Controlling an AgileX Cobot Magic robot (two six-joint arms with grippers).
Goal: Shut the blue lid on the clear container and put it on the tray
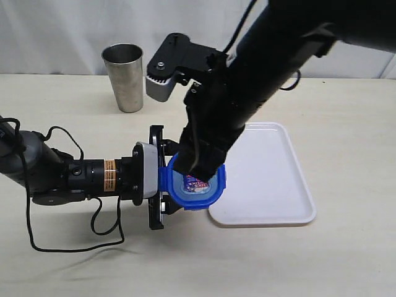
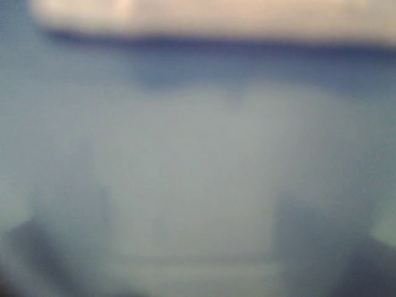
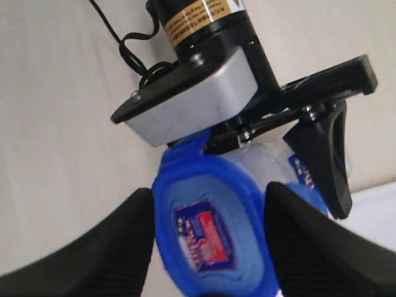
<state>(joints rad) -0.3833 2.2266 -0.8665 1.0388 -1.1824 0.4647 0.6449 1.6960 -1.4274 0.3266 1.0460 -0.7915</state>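
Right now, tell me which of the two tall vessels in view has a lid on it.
The clear plastic container, capped by the blue snap-lock lid; the round steel tumbler stands open-topped, apart.

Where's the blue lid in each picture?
Exterior view: lid low in the middle, by the tray's left edge.
Left wrist view: too blurry to tell.
Right wrist view: lid between two black fingers.
Shared landmark: the white tray, beside the lid in both sharp views.
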